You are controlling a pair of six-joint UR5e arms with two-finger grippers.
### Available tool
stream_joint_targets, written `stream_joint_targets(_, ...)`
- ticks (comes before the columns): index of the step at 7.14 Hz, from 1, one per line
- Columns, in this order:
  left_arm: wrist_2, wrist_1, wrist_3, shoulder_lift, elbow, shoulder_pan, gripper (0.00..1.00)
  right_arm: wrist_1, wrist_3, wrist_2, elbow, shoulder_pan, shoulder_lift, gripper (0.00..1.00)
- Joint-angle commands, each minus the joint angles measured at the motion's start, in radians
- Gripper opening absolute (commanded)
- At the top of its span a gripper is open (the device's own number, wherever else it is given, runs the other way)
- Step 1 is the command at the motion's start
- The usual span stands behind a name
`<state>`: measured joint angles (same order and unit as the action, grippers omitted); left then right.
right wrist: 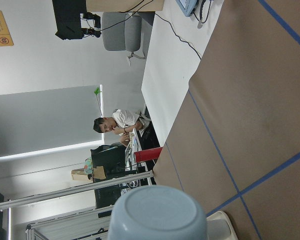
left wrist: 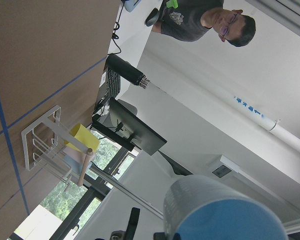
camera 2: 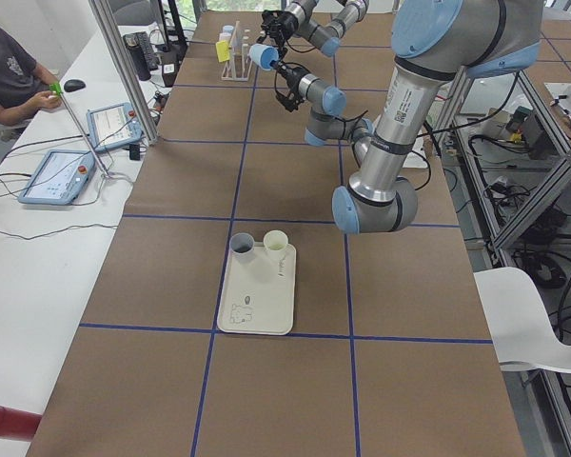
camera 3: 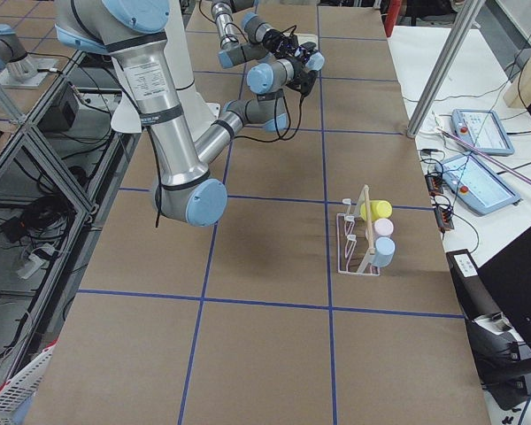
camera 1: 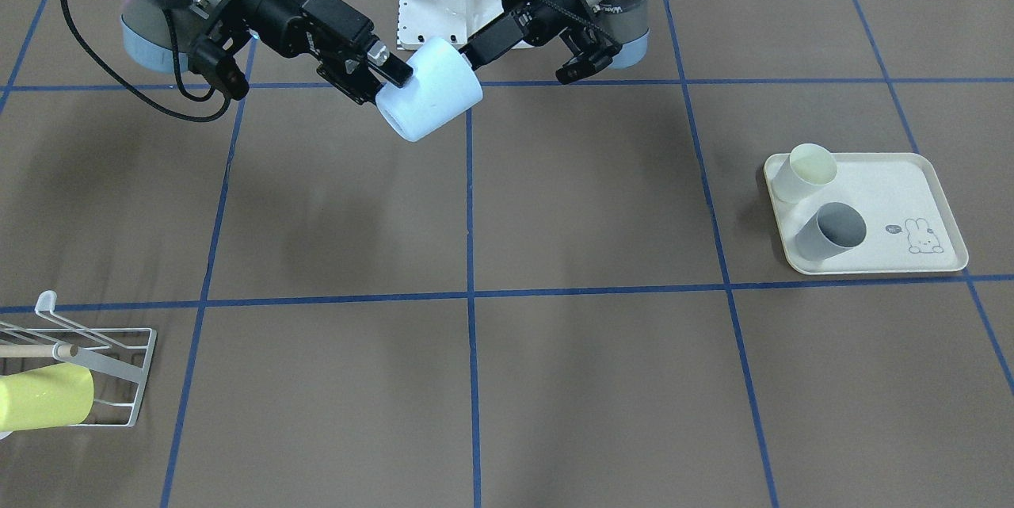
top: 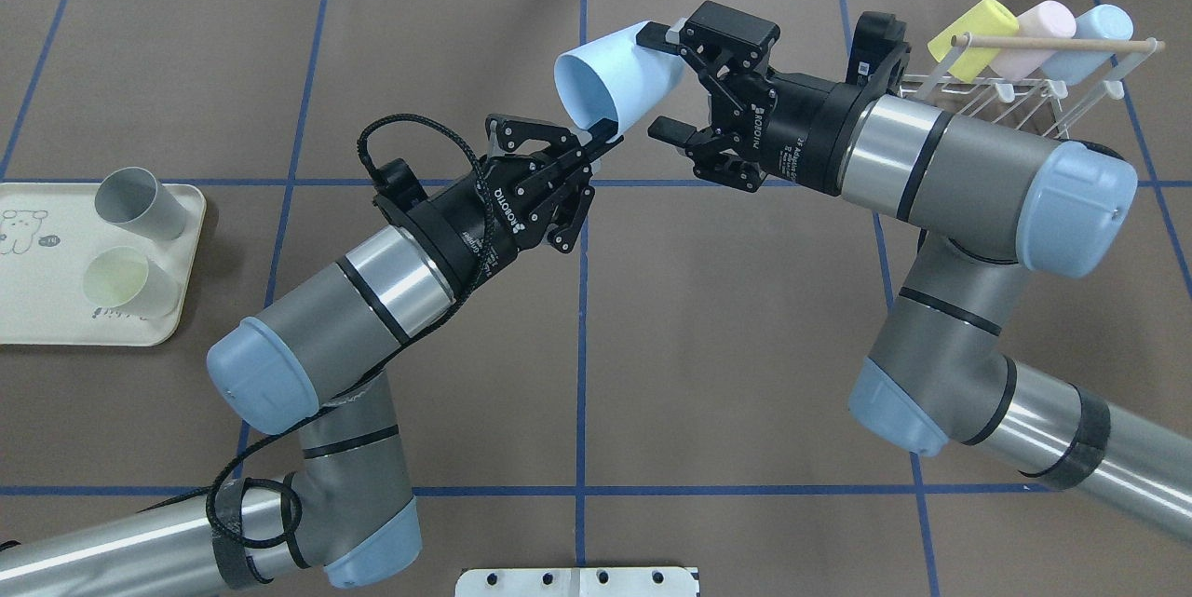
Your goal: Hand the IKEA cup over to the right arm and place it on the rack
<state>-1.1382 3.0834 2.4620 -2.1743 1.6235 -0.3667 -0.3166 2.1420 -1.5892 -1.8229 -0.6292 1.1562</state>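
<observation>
The pale blue plastic cup (top: 605,80) hangs mid-air, far centre, its rim pinched by the left gripper (top: 603,135). The right gripper (top: 657,82), spread around its base, should clamp squarely before release.

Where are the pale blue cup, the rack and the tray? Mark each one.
pale blue cup (top: 643,66), overhead view, outer side wall.
rack (top: 1052,43), overhead view, wooden dowel.
tray (camera 1: 895,191), front-facing view, bare floor.

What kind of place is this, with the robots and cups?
Probably a robot lab: a left arm and right arm meet at a cup over a table gridded with blue tape, and control tablets sit on a side desk.
</observation>
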Motion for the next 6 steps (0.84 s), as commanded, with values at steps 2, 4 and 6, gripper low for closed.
stream_joint_targets(2, 0.002, -0.002, -0.002, -0.007, -0.004, 0.003, 0.00, 0.001, 0.001, 0.000, 0.001, 0.002, -0.003, 1.00)
stream_joint_targets(4, 0.003, -0.002, -0.003, -0.009, -0.005, 0.018, 0.00, 0.001, 0.001, 0.000, 0.001, 0.002, -0.004, 1.00)
stream_joint_targets(6, 0.008, -0.002, -0.003, -0.021, -0.005, 0.022, 0.00, -0.001, -0.001, 0.000, 0.002, 0.002, -0.004, 1.00)
